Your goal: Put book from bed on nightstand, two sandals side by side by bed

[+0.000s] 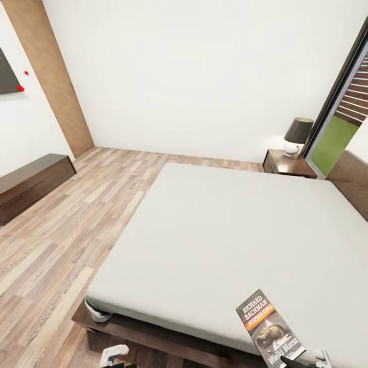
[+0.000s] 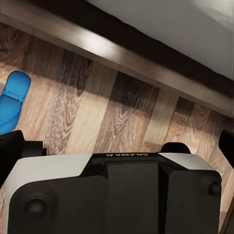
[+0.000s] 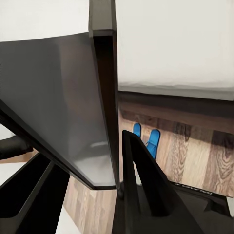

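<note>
Low at the near right, the right gripper (image 1: 286, 362) pinches the book (image 1: 269, 325) upright over the bed (image 1: 230, 230); the left gripper's (image 1: 113, 353) opening I cannot tell, above plank floor (image 1: 56, 245).

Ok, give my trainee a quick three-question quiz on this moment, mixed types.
1. True or false: the book lies flat on the bed.
2. What stands on the nightstand? A) lamp B) sandal C) clock
3. What colour are the sandals on the floor?

Key: 1. False; it is held up, gripped by the right gripper. 2. A, the lamp. 3. Blue.
</note>
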### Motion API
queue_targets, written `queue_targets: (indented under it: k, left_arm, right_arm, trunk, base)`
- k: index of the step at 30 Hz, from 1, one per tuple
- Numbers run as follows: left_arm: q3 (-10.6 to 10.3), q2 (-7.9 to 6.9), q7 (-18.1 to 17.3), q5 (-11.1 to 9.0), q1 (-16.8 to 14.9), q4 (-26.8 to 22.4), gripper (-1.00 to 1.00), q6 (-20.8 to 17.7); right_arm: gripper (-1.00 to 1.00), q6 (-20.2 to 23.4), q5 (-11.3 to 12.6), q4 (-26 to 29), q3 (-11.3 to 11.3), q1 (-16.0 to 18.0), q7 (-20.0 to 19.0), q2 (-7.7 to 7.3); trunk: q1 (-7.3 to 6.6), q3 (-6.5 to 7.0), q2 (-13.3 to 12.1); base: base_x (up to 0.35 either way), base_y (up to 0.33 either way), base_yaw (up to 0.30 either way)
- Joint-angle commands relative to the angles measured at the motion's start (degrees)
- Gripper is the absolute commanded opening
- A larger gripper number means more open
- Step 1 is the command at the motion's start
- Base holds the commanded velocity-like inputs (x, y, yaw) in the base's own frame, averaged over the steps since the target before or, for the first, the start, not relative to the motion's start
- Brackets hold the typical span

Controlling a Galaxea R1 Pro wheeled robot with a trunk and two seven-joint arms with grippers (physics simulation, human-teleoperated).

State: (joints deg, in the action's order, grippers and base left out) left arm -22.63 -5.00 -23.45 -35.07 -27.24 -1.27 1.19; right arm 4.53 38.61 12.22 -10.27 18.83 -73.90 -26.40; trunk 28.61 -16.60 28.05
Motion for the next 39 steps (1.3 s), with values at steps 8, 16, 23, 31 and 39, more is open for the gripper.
queue_targets:
  k: [8, 16, 23, 31, 39]
  left_arm:
    - [-0.5, 0.31, -0.2, -0.4, 0.0, 0.0, 1.0, 0.1]
    - [-0.5, 0.38, -0.2, -0.4, 0.0, 0.0, 1.0, 0.1]
    - [-0.5, 0.4, -0.2, -0.4, 0.0, 0.0, 1.0, 0.1]
    - [-0.5, 0.43, -0.2, -0.4, 0.0, 0.0, 1.0, 0.1]
    - [-0.5, 0.43, -0.2, -0.4, 0.0, 0.0, 1.0, 0.1]
  right_arm:
    - [-1.0, 0.5, 0.6, 0.0, -0.4, 0.0, -0.1, -0.06]
    - [-1.0, 0.5, 0.6, 0.0, -0.4, 0.0, -0.2, -0.04]
    - [-1.0, 0.5, 0.6, 0.0, -0.4, 0.0, -0.2, -0.05]
    - [-1.0, 0.5, 0.6, 0.0, -0.4, 0.0, -0.2, -0.05]
    - [-1.0, 0.5, 0.6, 0.0, -0.4, 0.0, -0.2, -0.05]
  trunk:
    - [0.03, 0.65, 0.1]
    - [0.03, 1.39, 0.1]
    - [0.03, 2.04, 0.1]
    - [0.03, 2.78, 0.1]
    - [0.03, 3.52, 0.1]
  base:
    - [0.0, 0.0, 0.0]
    - [0.0, 0.0, 0.0]
    - [0.0, 0.0, 0.0]
    - [0.0, 0.0, 0.0]
    - [0.0, 0.0, 0.0]
